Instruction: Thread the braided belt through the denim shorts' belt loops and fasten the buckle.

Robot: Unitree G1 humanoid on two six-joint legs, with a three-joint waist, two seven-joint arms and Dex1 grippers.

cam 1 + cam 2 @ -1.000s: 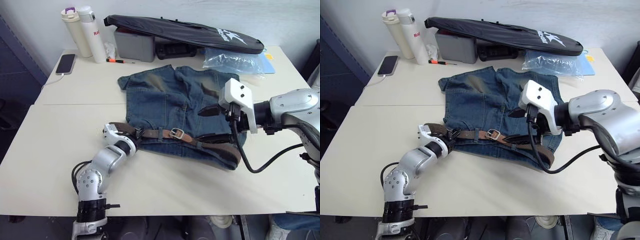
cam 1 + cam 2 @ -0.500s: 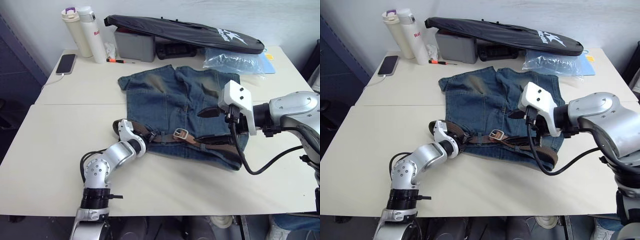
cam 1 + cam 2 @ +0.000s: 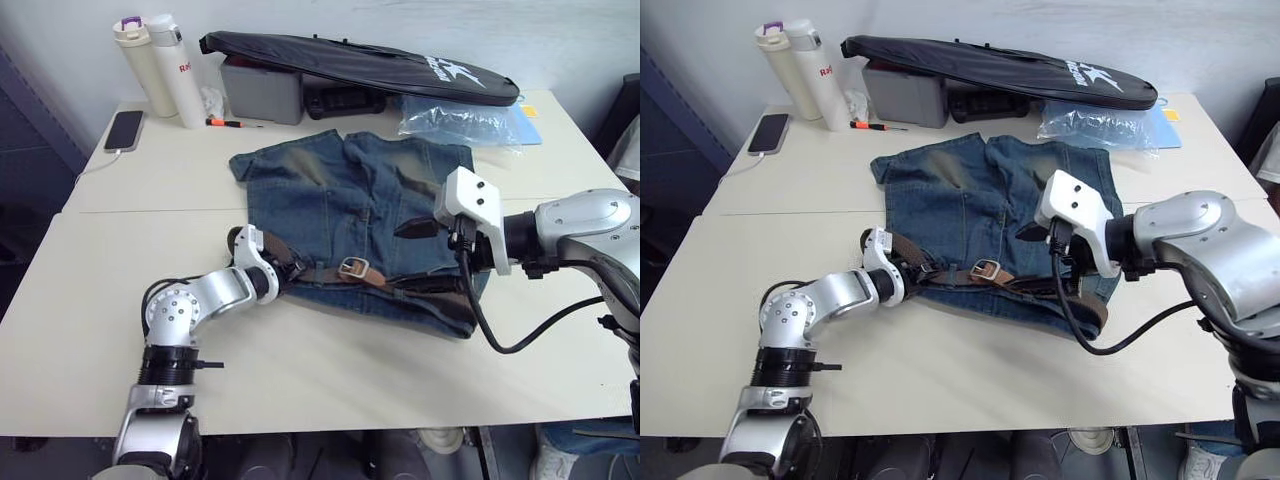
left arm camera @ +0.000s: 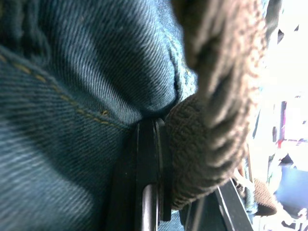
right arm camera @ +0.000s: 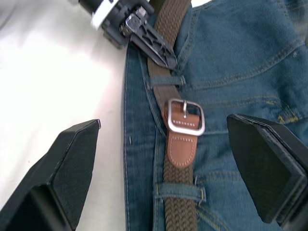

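I see the braided belt (image 5: 169, 120) lying along the waistband of the denim shorts (image 3: 340, 200) on the tabletop, under two belt loops (image 5: 166, 80), its buckle (image 5: 185, 117) between them. My left gripper (image 3: 908, 268) is nearer, jaws closed on the belt's braided part near the left end of the waistband; my right gripper (image 5: 168, 178) hangs over the buckle, jaws wide and empty.
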